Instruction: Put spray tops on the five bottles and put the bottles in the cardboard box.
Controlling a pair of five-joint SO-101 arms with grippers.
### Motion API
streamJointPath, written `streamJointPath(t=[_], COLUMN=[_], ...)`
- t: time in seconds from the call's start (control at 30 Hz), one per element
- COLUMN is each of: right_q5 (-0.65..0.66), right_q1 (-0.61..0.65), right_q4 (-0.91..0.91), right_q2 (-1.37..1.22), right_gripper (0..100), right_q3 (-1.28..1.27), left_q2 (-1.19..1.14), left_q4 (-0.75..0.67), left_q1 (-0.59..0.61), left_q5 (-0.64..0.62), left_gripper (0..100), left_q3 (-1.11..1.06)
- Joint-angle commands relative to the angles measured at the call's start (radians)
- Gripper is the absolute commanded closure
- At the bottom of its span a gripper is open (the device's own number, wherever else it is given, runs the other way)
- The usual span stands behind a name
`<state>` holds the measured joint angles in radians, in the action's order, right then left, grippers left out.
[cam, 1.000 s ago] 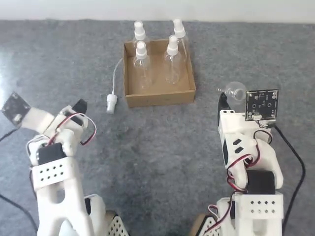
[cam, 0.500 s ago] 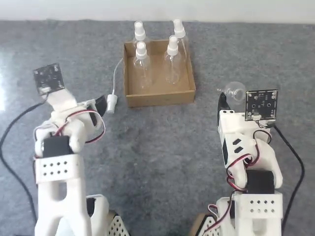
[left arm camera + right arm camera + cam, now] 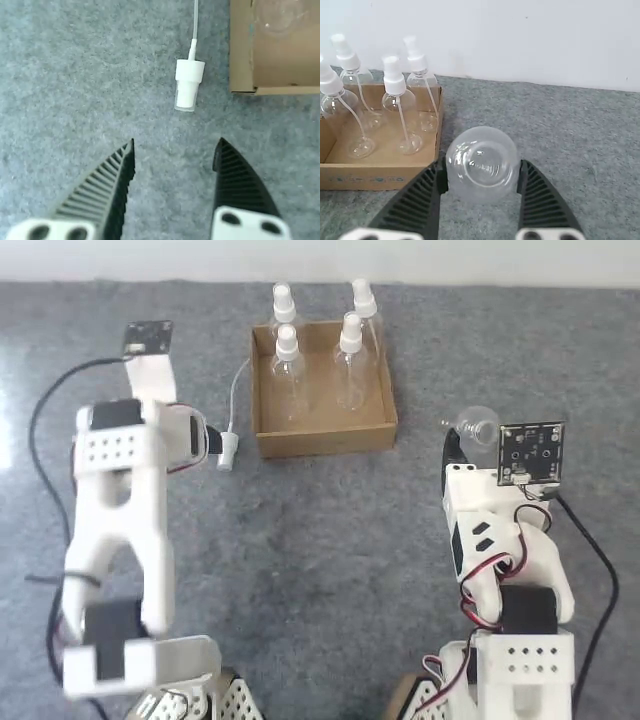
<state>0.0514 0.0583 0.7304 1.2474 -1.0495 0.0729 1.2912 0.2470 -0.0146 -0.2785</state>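
Observation:
A cardboard box (image 3: pixel 322 438) at the far middle of the table holds several clear bottles (image 3: pixel 290 365) with white spray tops on. One loose spray top (image 3: pixel 227 450) with its thin tube lies on the carpet just left of the box. My left gripper (image 3: pixel 175 145) hangs open right above and slightly short of that spray top (image 3: pixel 189 90), beside the box corner (image 3: pixel 241 60). On the right, my right gripper (image 3: pixel 481 167) is shut on a topless clear bottle (image 3: pixel 481 159), held off to the right of the box (image 3: pixel 370 176). From above, this bottle (image 3: pixel 478 426) shows at the right arm's tip.
Grey carpet covers the table; a white wall edge runs along the far side behind the box. Black cables trail beside both arm bases (image 3: pixel 40 430). Open carpet lies between the arms in front of the box.
My left arm has swung forward and toward the box, bringing its open gripper from the near left to the loose spray top. The right arm and its bottle have stayed put.

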Motion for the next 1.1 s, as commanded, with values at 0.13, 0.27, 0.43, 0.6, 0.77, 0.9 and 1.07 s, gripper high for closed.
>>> streamJointPath(t=[0.13,0.27,0.43,0.6,0.77,0.9,1.07], right_q5=[0.0,0.0,0.0,0.0,0.0,0.0,0.0], right_q1=[0.004,0.004,0.004,0.005,0.005,0.005,0.005], right_q4=[-0.021,-0.021,-0.019,-0.025,-0.025,-0.025,-0.025], right_q2=[0.019,0.019,0.019,0.019,0.019,0.019,0.019], right_gripper=[92.8,92.7,92.6,92.6,92.6,92.6,92.6], right_q3=[0.003,0.003,0.002,-0.008,-0.008,-0.009,-0.009], left_q2=[-0.224,-0.302,-0.384,-0.494,-0.624,-0.723,-0.787], left_q4=[0.015,0.02,0.012,0.012,0.012,0.02,0.037], left_q1=[-0.02,-0.058,-0.066,-0.066,-0.069,-0.066,-0.068], left_q5=[0.025,0.055,0.052,0.052,0.052,0.052,0.052], left_gripper=[77,77,77,77,77,77,90], left_q3=[0.239,0.298,0.375,0.463,0.561,0.639,0.685])
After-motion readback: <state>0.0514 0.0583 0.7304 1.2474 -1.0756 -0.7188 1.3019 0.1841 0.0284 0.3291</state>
